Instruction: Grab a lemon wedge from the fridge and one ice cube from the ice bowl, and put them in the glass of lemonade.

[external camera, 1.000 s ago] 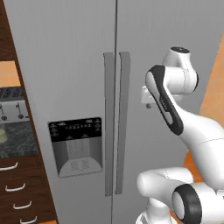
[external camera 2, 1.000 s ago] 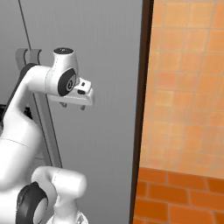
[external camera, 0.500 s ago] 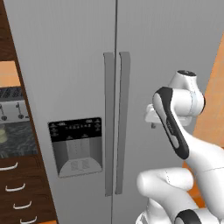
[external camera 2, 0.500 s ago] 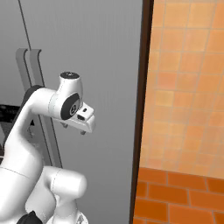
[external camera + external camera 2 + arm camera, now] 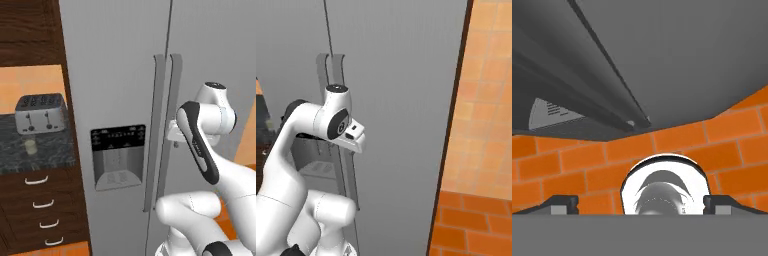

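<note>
Closed fridge (image 5: 115, 75), hand (image 5: 640, 204) spread wide and empty, glass of lemonade (image 5: 30, 148) by toaster (image 5: 40, 113)

Toaster (image 5: 40, 113) on counter (image 5: 30, 155) left of fridge (image 5: 120, 75), glass (image 5: 30, 147) before toaster

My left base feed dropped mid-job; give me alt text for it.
The white arm's hand sits beside the closed fridge by its two long handles. Left of it, a toaster and the glass of lemonade stand on a dark counter above drawers.
</note>
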